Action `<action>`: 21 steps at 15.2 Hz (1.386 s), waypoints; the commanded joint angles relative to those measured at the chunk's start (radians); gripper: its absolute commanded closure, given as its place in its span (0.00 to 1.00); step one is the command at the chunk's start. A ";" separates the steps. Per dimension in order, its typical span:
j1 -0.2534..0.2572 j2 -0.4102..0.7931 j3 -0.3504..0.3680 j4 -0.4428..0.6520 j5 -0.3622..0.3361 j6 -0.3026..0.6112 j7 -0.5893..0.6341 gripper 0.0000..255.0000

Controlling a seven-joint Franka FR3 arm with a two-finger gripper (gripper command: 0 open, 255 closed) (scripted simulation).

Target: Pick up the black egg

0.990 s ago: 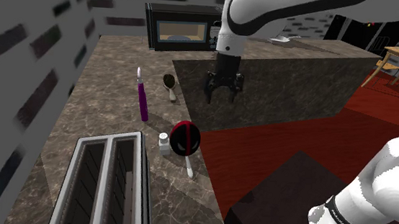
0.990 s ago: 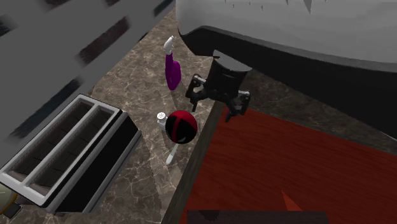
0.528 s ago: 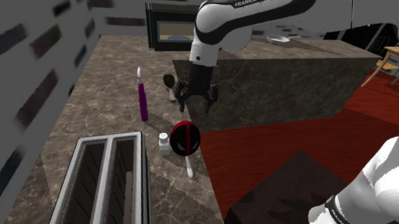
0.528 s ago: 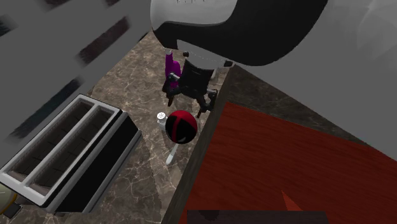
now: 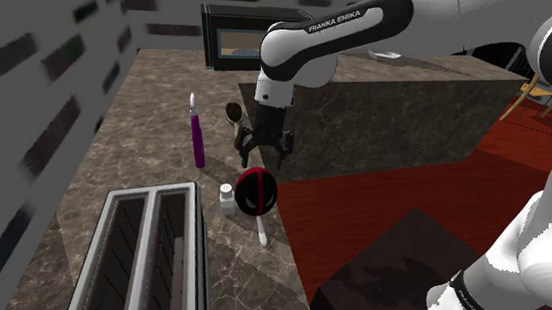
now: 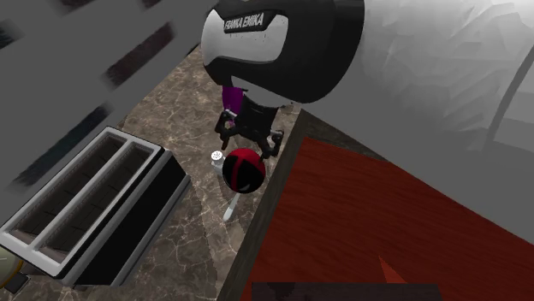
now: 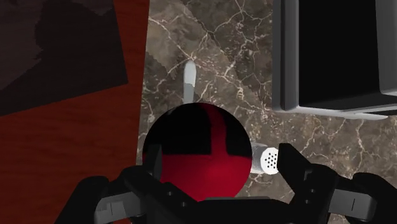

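The egg (image 5: 257, 191) is black with red panels and rests on the marble counter (image 5: 148, 100) close to its edge. It also shows in the second exterior view (image 6: 243, 168). My gripper (image 5: 264, 160) hangs just above it, open, pointing down. From the second exterior view the gripper (image 6: 248, 144) sits right over the egg's far side. In the wrist view the egg (image 7: 203, 153) lies between the spread fingers of the gripper (image 7: 219, 160), and neither fingertip (image 7: 153, 160) touches it.
A small white shaker (image 5: 226, 196) stands right beside the egg, and a white handle (image 5: 261, 230) pokes out from under it. A purple-handled tool (image 5: 200, 134), a brush (image 5: 234, 113), a toaster (image 5: 147, 255) and a microwave (image 5: 252, 37) share the counter. Red floor (image 5: 391, 197) lies past the edge.
The arm has swung from over the counter's edge toward the shoulder view's left and come down over the egg. The fingers have stayed apart.
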 commanded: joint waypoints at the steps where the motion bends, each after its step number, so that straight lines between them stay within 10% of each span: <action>1: 0.001 0.007 0.000 -0.007 0.001 0.014 -0.004 0.00; 2: 0.001 0.007 0.000 -0.007 0.001 0.014 -0.004 0.00; 3: 0.001 0.006 0.001 -0.009 0.001 0.014 -0.004 1.00; 21: -0.003 -0.037 -0.001 0.055 -0.006 -0.087 0.031 1.00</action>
